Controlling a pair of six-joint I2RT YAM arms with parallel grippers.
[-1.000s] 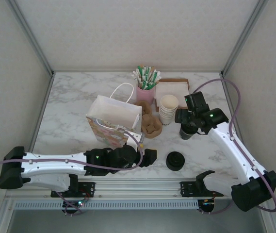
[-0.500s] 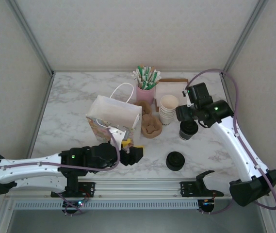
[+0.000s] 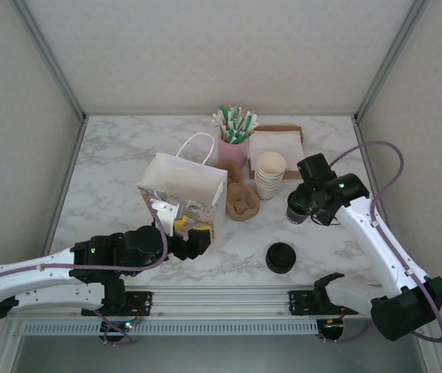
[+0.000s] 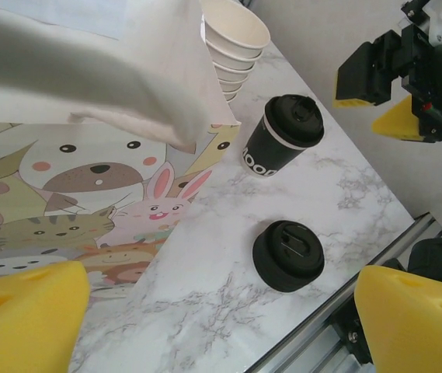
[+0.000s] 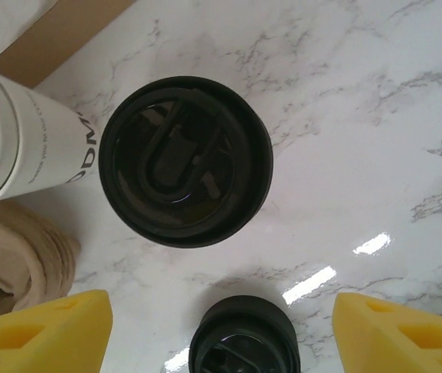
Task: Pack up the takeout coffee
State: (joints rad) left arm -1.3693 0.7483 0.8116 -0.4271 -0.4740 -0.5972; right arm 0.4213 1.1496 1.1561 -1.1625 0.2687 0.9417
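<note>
One takeout coffee (image 3: 297, 211): dark cup with white lettering and a round black lid. It stands upright on the table (image 3: 104, 179), just right of the cup stack and outside the bag.

One cup stack (image 3: 269, 172): cream paper cups, lidless and nested. The number of cups cannot be told.

One loose black lid piece (image 3: 280, 257): it lies flat nearer the arms and apart from the coffee. It is thick enough to be several lids, but the count cannot be told.

One bag (image 3: 183, 185): white paper with cartoon animals on the near face and looped handles, standing open left of centre.

One cup carrier (image 3: 241, 200): brown pulp, between the bag and the cup stack.

One pink pot (image 3: 233, 150): it holds a bunch of green-and-white wrapped straws (image 3: 235, 121), too many and too small to count.

One brown tray (image 3: 279, 127): it holds white paper and sits behind the cup stack.

Two tools. The left tool (image 4: 224, 297) is low at the foot of the bag's near face. Its yellow pads are spread wide with nothing between them. The right tool (image 5: 222, 311) hangs over the coffee, its pads also wide apart and off the cup, holding nothing.

Surface: white marble-patterned table with grey veins and a metal rail (image 3: 221, 299) along the near edge.

Room: pale textured walls (image 3: 221, 54) on three sides, with two metal posts (image 3: 50, 58) at the back corners.
</note>
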